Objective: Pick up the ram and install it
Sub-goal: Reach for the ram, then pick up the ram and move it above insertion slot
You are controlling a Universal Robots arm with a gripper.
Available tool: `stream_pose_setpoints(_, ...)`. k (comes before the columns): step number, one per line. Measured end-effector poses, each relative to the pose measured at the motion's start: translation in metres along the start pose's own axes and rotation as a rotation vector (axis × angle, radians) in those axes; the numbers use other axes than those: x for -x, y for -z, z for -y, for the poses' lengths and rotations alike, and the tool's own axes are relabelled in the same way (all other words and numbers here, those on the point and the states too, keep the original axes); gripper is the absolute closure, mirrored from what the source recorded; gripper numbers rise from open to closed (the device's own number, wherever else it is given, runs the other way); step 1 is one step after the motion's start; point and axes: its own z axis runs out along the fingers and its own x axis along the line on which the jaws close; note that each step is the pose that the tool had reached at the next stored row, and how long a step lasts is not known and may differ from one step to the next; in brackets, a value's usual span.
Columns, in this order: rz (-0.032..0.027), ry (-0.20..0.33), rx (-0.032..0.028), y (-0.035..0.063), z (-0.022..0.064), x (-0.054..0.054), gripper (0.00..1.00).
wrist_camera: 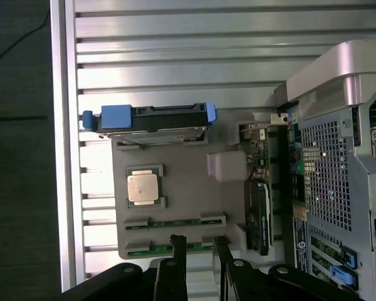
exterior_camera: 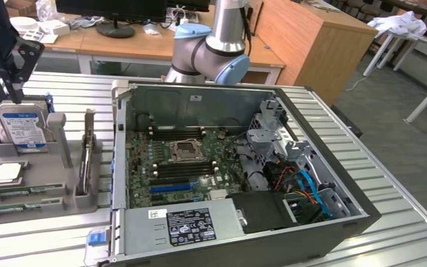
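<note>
a: gripper (wrist_camera: 199, 260) state?
b: fingers apart, moderate gap, nothing held. it hangs above the grey holder (wrist_camera: 182, 182).
a: ram (wrist_camera: 147, 253)?
b: upright in the holder's edge slot, a second stick (wrist_camera: 175, 222) just beside it, hard drive (wrist_camera: 153, 119) at the far end.
a: risk?
b: thin board, close neighbour. a descent off line could catch the slot wall or the wrong stick; an off-centre pinch could tilt it.

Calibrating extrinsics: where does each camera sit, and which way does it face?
Exterior: raised off the table, looking down across the open case and tray; shows the arm beyond the case and the claw above the hard drive.
Wrist: on the wrist, looking straight down at the tray; fingers show, open, over the ram.
Shared: tray, hard drive, case, claw.
</note>
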Motion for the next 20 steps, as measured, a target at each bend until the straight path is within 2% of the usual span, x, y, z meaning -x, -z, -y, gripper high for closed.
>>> stream_pose_setpoints(15, -0.0001, 0.003, 0.0001, 0.0000, -0.0001, -0.0001, 0.69)
stream_pose_setpoints(20, -0.0043, 0.089, 0.0020, 0.0000, -0.0002, -0.0002, 0.69)
